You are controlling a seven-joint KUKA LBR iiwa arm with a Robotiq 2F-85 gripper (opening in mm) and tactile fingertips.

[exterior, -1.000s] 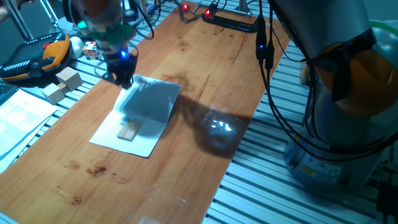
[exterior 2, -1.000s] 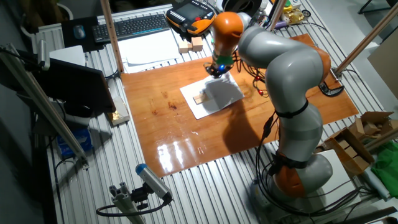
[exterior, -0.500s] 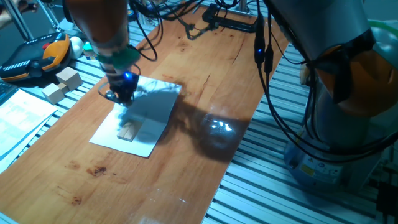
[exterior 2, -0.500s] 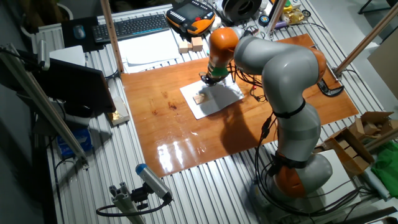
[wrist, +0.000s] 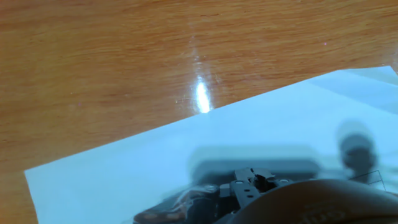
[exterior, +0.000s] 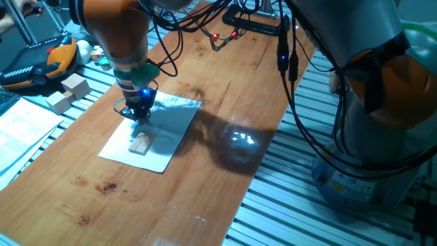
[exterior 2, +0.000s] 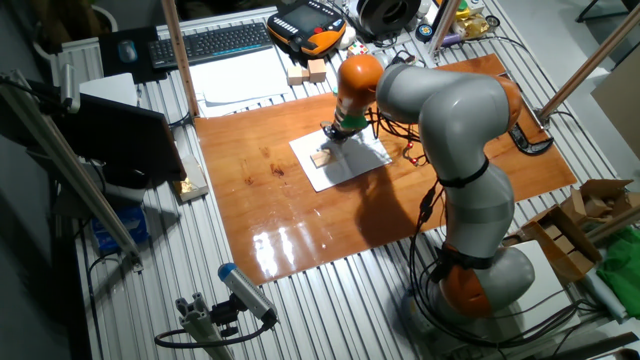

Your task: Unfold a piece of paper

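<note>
The piece of paper (exterior: 164, 126) lies on the wooden table (exterior: 225, 75), a white sheet spread nearly flat, with its far right part in the shadow of the arm. In the other fixed view the paper (exterior 2: 350, 160) sits near the middle of the table's far half. A small wooden block (exterior: 141, 143) rests on the paper's near left part; in the other fixed view the block (exterior 2: 320, 158) lies just beside the claw.

The gripper (exterior: 140, 115) hangs from the orange wrist of the arm (exterior: 113, 27) and points straight down at the paper, its tips at or just above the sheet, close behind the block. A blue light glows on its body. In the other fixed view the gripper (exterior 2: 333, 137) is over the paper's far left edge. Whether the claw is spread, pressed together or pinching the sheet cannot be told: the fixed views are too small, and in the hand view the fingertips are cut off at the bottom, with only dark blurred metal and the white sheet (wrist: 205, 155) below it.

Beyond the table's edge, on the slatted bench, stand two larger wooden blocks (exterior: 68, 92), a printed sheet (exterior: 24, 126) and an orange and black handset (exterior: 41, 61). No containers can be made out near the paper.
</note>
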